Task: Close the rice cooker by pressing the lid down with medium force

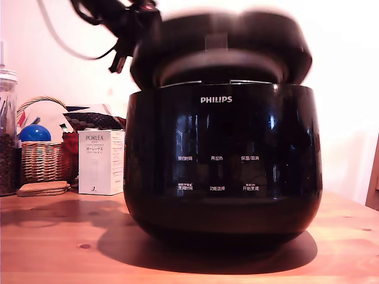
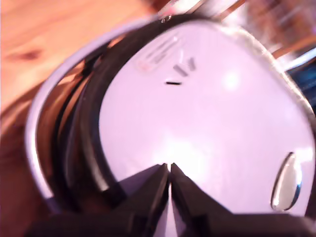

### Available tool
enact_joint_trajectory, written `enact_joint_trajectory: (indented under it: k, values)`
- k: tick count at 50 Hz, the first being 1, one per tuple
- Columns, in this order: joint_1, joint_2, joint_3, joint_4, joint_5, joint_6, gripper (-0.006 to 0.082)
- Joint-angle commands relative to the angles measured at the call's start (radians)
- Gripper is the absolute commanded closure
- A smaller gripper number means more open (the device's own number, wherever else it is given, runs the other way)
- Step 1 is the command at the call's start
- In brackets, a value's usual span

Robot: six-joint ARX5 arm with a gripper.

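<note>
The glossy black rice cooker (image 1: 222,171) with white PHILIPS lettering stands in the middle of the wooden table (image 1: 53,248). Its lid (image 1: 237,41) is blurred and tilted well above the body, with a wide gap showing at the front. In the exterior view my gripper (image 1: 121,59) hangs dark at the lid's left edge. The wrist view shows the lid's shiny top (image 2: 212,113) reflecting white, with the pot's rim (image 2: 37,128) beneath it. There my gripper (image 2: 170,170) is shut, its two black fingertips meeting and hanging clear of the lid's top.
On the exterior view's left stand a white PORLEX box (image 1: 100,163), a wicker basket (image 1: 41,157) holding a blue ball (image 1: 34,133), a glass jar (image 1: 7,136) and flat coasters (image 1: 42,188). A dark cable (image 1: 59,41) loops from the arm.
</note>
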Motion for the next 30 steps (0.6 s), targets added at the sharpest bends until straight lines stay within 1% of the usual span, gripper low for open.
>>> enact_joint_trajectory:
  k: [1,2,4,6,7,13,21,30]
  values:
    - [-0.035,-0.011,-0.008,-0.005,-0.056,0.013,0.0791]
    - [-0.04,-0.015,-0.008,-0.005,-0.056,0.013,0.0791]
    - [-0.048,-0.023,-0.008,-0.005,-0.105,0.013,0.0791]
    - [-0.055,-0.03,-0.008,-0.005,-0.109,0.013,0.0791]
    - [-0.059,-0.032,-0.008,-0.004,-0.15,0.016,0.0791]
    - [-0.076,-0.054,-0.008,0.005,-0.203,0.02,0.0791]
    - [-0.076,-0.059,-0.008,0.024,-0.225,0.02,0.0791]
    - [-0.076,-0.061,-0.008,0.05,-0.227,0.023,0.0791]
